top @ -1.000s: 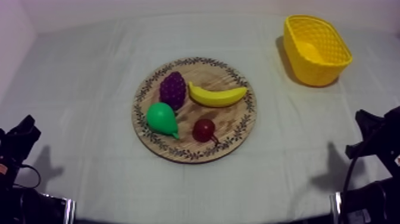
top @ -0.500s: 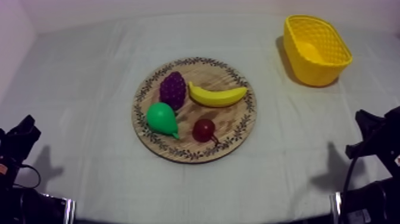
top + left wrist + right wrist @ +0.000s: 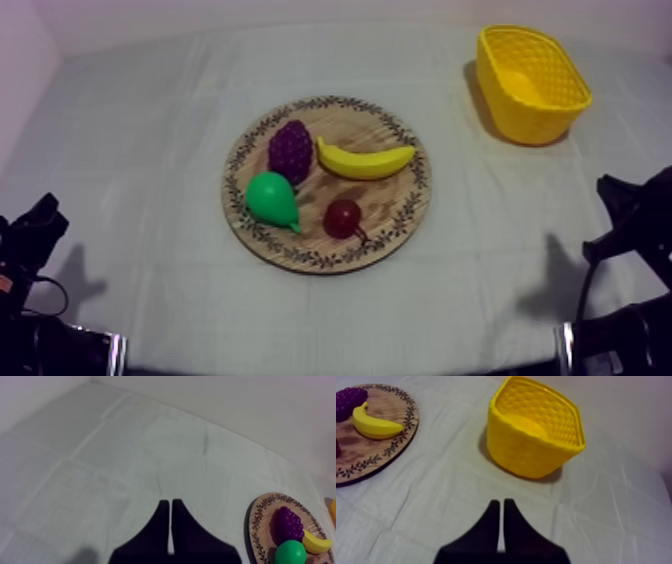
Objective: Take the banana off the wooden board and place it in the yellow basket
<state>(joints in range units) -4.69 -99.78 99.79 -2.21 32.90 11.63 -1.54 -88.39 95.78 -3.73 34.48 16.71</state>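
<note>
Surface: grey-white cloth (image 3: 140,130) covers it; you have the round wooden board (image 3: 400,215) near the middle and the yellow basket (image 3: 530,75) at the far right, standing upright.
Banana (image 3: 365,161): lies on the board's far half, well apart from the basket; its left tip is just beside the bunch of grapes (image 3: 291,150), perhaps touching.
Other fruit: pear (image 3: 272,198) and small red fruit (image 3: 343,217) sit on the board's near half.
Left gripper (image 3: 168,502): your fingers are pressed together in a narrow wedge, holding nothing, over bare cloth beside the board.
Right gripper (image 3: 501,501): also pressed together, holding nothing, over cloth near the basket.

Creased grey-white cloth (image 3: 130,130) spreads below a plain pale wall (image 3: 250,12).
</note>
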